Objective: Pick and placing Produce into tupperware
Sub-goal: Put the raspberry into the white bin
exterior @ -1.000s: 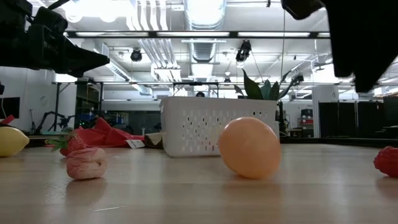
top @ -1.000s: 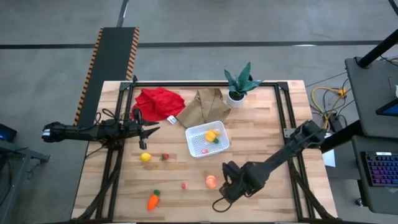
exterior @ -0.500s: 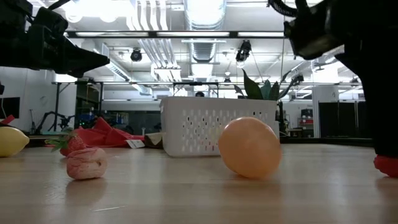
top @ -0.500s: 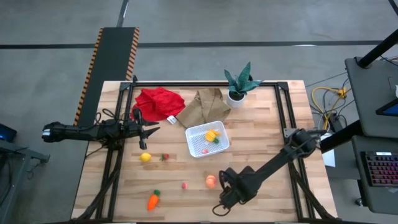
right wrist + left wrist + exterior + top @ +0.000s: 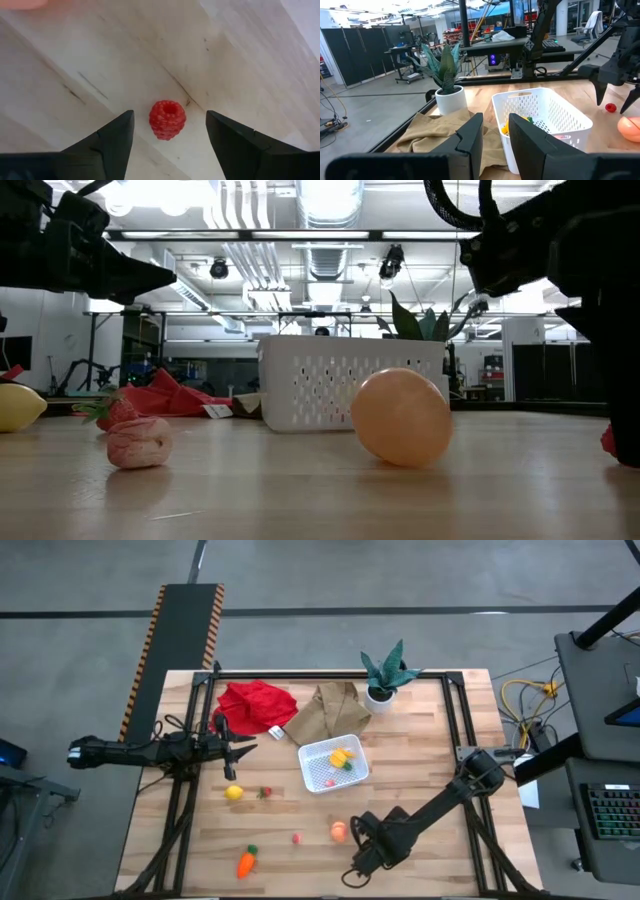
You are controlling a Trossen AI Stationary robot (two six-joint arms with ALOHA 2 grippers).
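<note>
My right gripper [image 5: 169,116] is open and points down near the table's near edge [image 5: 352,868]. Its fingers stand on either side of a small red raspberry [image 5: 167,120] that rests on the wood, and they do not touch it. The peach-orange fruit [image 5: 340,831] lies just to the left of that gripper. The white tupperware basket [image 5: 333,764] sits mid-table with a yellow pepper [image 5: 342,756] inside. Lemon [image 5: 233,793], strawberry [image 5: 266,792], pink berry [image 5: 297,837] and carrot [image 5: 246,861] lie on the table. My left gripper [image 5: 240,747] waits slightly open above the table's left side.
A red cloth [image 5: 255,706] and a brown cloth [image 5: 330,710] lie at the far side, with a potted plant [image 5: 385,675] at the far right. Bare wood shows between the basket and the near edge. In the low view the right gripper's finger [image 5: 625,420] half hides the raspberry.
My right gripper has come down toward the table and shifted slightly toward the near left, over the raspberry, so that its fingers now stand around the berry. The produce and the basket have stayed where they were.
</note>
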